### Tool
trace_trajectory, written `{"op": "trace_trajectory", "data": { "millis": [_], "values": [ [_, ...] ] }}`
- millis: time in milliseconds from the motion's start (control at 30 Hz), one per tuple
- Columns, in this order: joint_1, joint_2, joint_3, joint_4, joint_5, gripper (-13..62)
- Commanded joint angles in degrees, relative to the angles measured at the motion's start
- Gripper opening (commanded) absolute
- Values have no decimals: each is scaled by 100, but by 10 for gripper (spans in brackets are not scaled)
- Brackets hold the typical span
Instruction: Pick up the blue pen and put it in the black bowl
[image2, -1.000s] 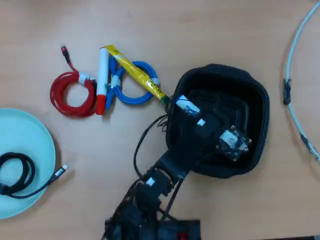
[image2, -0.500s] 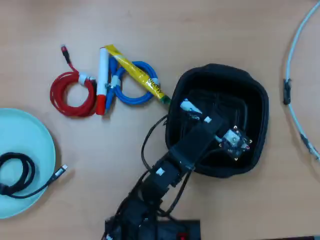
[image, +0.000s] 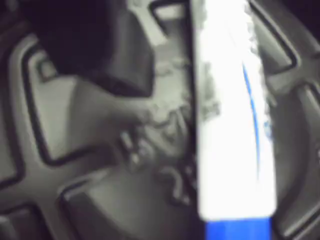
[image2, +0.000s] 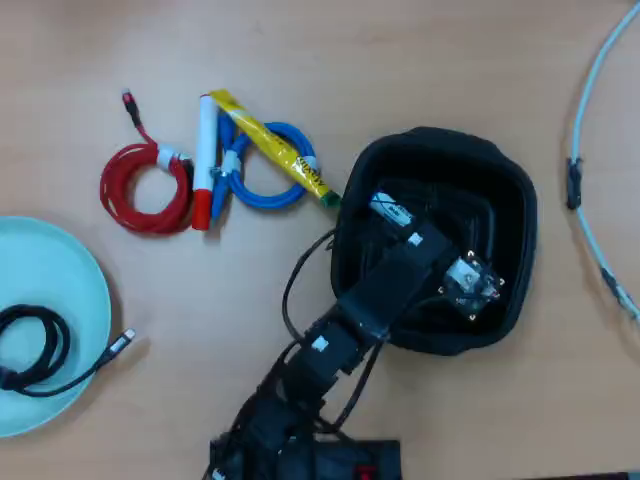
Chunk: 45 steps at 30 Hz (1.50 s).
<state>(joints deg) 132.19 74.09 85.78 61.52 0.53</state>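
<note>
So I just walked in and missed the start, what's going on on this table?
A small robot arm is reaching into the black bowl, its hand low inside. The wrist view shows the blue pen right over the bowl's ridged base, so it is at the drop-off. Whether the hand is gripping the pen cannot be told. A red cable, blue cable, red-capped marker and yellow packet lie aside.
</note>
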Motion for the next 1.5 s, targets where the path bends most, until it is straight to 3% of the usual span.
{"op": "trace_trajectory", "data": {
  "millis": [0,233,433,633,833,1067,1467],
  "values": [
    [-123,176,-316,-35,-202,404],
    [-712,615,-1248,1239,-536,404],
    [-1494,1661,-1925,2276,-466,404],
    [-2435,2443,-1644,2619,18,404],
    [-3357,3568,-141,2312,598,405],
    [-4008,4781,2566,264,747,407],
    [-4034,5168,6372,-3155,703,403]
  ]
}}
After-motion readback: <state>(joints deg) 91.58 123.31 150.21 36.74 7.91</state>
